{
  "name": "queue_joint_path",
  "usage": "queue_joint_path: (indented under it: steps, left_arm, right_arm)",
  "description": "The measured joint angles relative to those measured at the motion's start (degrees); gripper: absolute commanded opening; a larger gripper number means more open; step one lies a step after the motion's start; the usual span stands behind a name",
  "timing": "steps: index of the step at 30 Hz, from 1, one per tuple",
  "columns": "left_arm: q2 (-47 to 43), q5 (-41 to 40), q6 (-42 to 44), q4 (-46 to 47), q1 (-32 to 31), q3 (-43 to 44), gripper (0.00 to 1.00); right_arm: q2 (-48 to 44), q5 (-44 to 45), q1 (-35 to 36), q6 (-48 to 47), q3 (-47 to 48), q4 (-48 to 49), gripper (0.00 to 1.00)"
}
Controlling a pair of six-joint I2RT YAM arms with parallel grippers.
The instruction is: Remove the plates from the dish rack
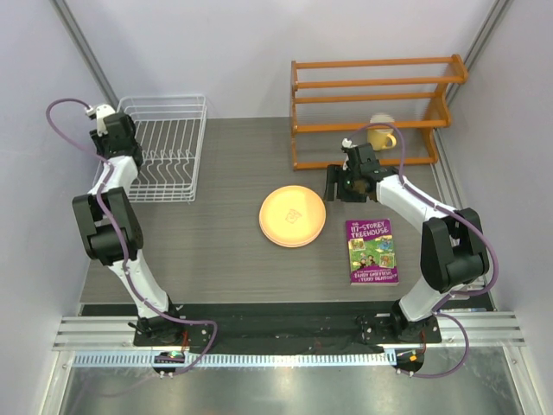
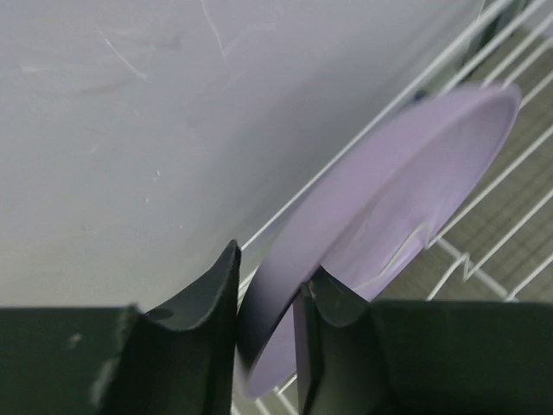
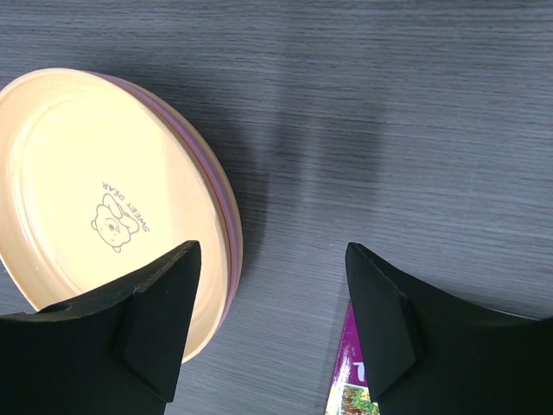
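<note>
The white wire dish rack (image 1: 197, 147) stands at the back left. My left gripper (image 1: 111, 131) is at its left end. In the left wrist view it (image 2: 270, 290) is shut on the rim of a lavender plate (image 2: 406, 199) that stands tilted on edge among the rack wires (image 2: 484, 259). This plate is hidden in the top view. A stack of plates (image 1: 292, 216) lies flat mid-table, orange-yellow on top (image 3: 95, 199), with a pink rim (image 3: 220, 194) below it. My right gripper (image 1: 346, 183) (image 3: 272, 259) is open and empty, above the table just right of the stack.
A purple book (image 1: 371, 251) lies right of the stack, its corner under my right finger (image 3: 350, 380). An orange wooden shelf rack (image 1: 371, 86) with a yellow mug (image 1: 381, 134) stands at the back right. A grey wall (image 2: 173, 112) is close beside the dish rack.
</note>
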Motion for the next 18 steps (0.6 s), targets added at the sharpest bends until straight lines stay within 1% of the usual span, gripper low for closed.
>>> queue_joint_path:
  steps: [1,2,3,13,16,18]
  left_arm:
    - [0.00,-0.09,0.59,-0.37,0.09,0.00,0.12]
    - [0.00,0.24,1.03,-0.74,0.20,0.00,0.03]
    - [0.00,1.03,1.86,-1.38,0.24,0.00,0.00]
    - [-0.72,0.13,6.36,-3.89,-1.29,-0.07,0.00]
    - [-1.18,-1.77,9.57,-3.23,-2.93,-0.57,0.00]
    - [-2.10,-4.48,13.66,-1.18,-4.83,-1.88,0.00]
  right_arm:
    - [0.00,-0.04,0.00,0.00,-0.02,0.02,0.73]
    - [0.00,-0.07,0.00,0.00,-0.07,0.04,0.73]
    - [0.00,-0.09,0.00,0.00,-0.13,0.11,0.72]
    - [0.09,-0.20,0.00,0.00,-0.26,0.35,0.72]
    - [0.07,-0.20,0.00,0.00,-0.37,0.44,0.72]
    - [0.04,-0.17,0.00,0.00,-0.63,0.48,0.72]
